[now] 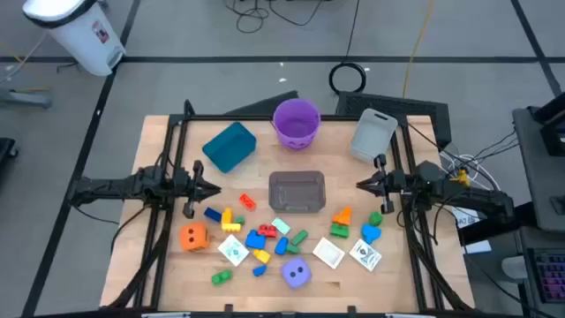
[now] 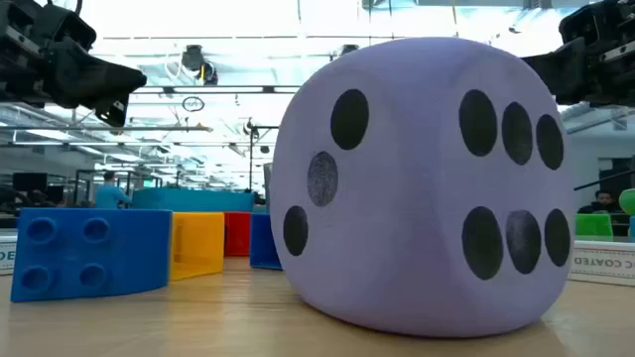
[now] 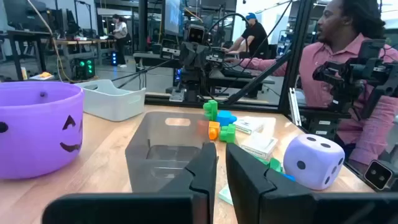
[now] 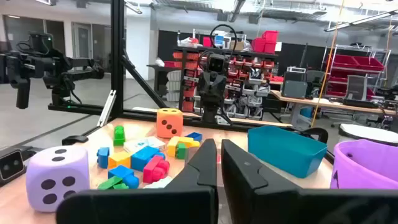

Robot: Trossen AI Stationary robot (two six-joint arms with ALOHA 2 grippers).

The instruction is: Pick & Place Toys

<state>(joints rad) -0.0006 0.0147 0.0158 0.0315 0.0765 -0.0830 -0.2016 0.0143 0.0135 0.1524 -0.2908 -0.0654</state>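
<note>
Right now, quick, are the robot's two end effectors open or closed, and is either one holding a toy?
Left end effector: nearly closed, only a thin gap between the fingers, holding nothing.
Right end effector: nearly closed too, holding nothing.

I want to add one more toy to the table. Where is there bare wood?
Bare wood lies between the teal bin and the orange die, and right of the clear tub. The strip from that die to the printed cards is crowded.

Two dice, orange and purple, three cards, many blocks.
</note>
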